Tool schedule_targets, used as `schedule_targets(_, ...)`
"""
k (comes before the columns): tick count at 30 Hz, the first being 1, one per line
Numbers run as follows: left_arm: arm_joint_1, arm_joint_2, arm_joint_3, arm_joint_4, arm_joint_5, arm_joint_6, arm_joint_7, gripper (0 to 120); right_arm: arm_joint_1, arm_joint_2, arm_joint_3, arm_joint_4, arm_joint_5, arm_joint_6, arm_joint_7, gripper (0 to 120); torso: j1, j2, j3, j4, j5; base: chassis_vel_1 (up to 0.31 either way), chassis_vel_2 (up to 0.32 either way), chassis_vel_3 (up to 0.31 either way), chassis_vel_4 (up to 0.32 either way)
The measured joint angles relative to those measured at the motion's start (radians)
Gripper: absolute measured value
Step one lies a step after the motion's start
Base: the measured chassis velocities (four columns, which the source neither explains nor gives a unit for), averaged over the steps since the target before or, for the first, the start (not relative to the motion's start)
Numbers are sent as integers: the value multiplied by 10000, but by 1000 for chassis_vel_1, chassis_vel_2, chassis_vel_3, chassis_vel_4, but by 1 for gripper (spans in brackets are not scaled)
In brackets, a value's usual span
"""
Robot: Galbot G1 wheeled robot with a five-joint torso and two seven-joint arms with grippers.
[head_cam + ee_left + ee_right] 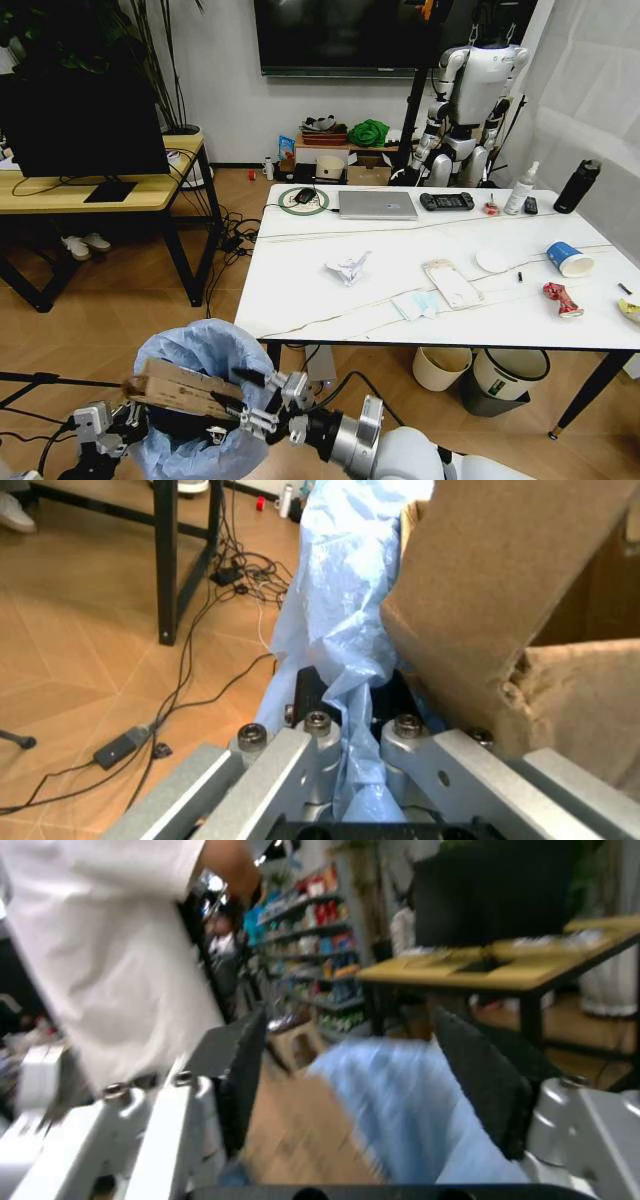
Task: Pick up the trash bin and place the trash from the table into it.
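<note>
- Left end effector [105,425] at 7 o'clock in my head view, fingers closed tight on the trash bin's rim; the left wrist view shows crinkled film pinched between the two metal jaws. Judge it holds the bin up off the floor so litter can be dropped in near the worktop edge.
- Trash bin [200,400]: small, round, lined with a puffy light-blue plastic bag, thin and wrinkly, bulging over the rim. Sits low, at 7 o'clock from the worktop's near left corner.
- Torn brown cardboard box piece [180,390]: open and hollow, stiff, ragged edge, lying tilted across the bin mouth. Too wide to fall in flat, I'd say.
- Right end effector [262,400] at 6 o'clock, just beside the cardboard's right end, black pads spread wide apart in the right wrist view, nothing between them.
- Worktop [300,290]: big rectangle, glossy white marble-look with thin dark veins, black legs.
- Trash remaining on it: crumpled white paper [348,267] centre-left, clear plastic pack [452,283] mid, blue paper cup [569,259] on its side at 3 o'clock, crushed red can [562,299] below the cup.
- Silver laptop [377,204] at 12 o'clock, not litter.
</note>
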Motion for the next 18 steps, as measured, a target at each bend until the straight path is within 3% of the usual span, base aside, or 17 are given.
schedule_targets(3, -28, -67, 60, 44, 53, 0, 23, 0, 181, 316, 721, -194, 8, -245, 244, 74, 0, 0, 0, 2, 1, 0, 0, 0, 0)
schedule_targets(11, -177, -367, 275, 185, 238, -41, 152, 0, 762, 1640, 3017, -2293, -410, -1614, 1499, 99, 2, -2, 1, 0, 3, 0, 0, 0, 0)
schedule_targets(18, -266, -561, 316, 364, 420, -124, 320, 0, 1348, 2838, 3991, -4231, -198, -3144, 3987, 100, 2, -2, 2, 2, 3, 0, 0, 0, 0)
